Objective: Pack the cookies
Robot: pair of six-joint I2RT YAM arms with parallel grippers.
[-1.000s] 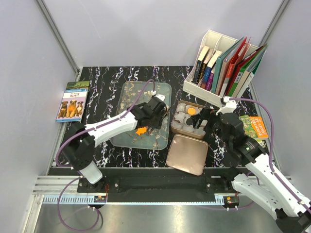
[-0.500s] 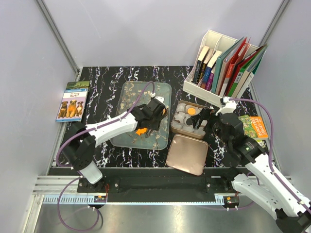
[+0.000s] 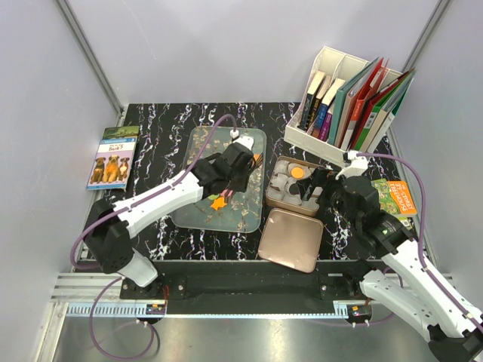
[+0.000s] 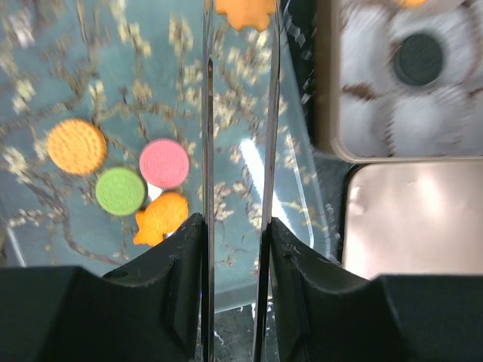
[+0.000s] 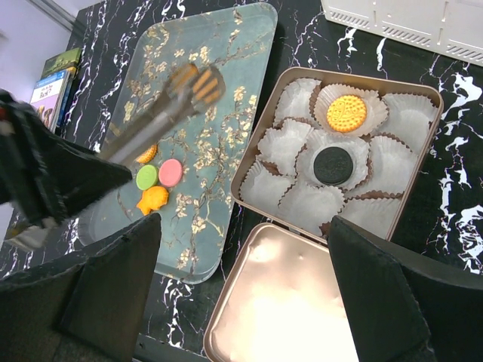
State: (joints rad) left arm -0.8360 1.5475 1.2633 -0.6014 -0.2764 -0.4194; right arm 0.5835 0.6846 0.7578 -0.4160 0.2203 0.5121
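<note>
The left gripper (image 4: 236,226) is clamped on a pair of long thin metal tongs (image 5: 167,110), whose two blades run close together and pinch an orange scalloped cookie (image 4: 243,10) at their far tip; that cookie hangs over the blue-green rectangular tray with a blossom-branch pattern (image 4: 90,68), just left of the tin; four more cookies lie on the tray in a tight cluster at its near left part: an orange round cookie (image 4: 76,146) farthest, a pink round cookie (image 4: 164,163) and a green round cookie (image 4: 120,191) side by side, and an orange fish-shaped cookie (image 4: 161,217) nearest, touching or nearly touching the pink and green ones; to the right of the tray stands an open bronze rectangular tin (image 5: 256,143) lined with white fluted paper cups (image 5: 287,147); a yellow-orange round cookie (image 5: 346,113) sits in a cup at the far side and a black round cookie (image 5: 333,165) in the cup at the middle; the tin's flat bronze lid (image 5: 279,302) lies on the black white-veined marble table (image 5: 453,204), just near of the tin; the right gripper (image 5: 243,226) hovers above the tin and lid with its fingers spread wide and nothing between them.
</note>
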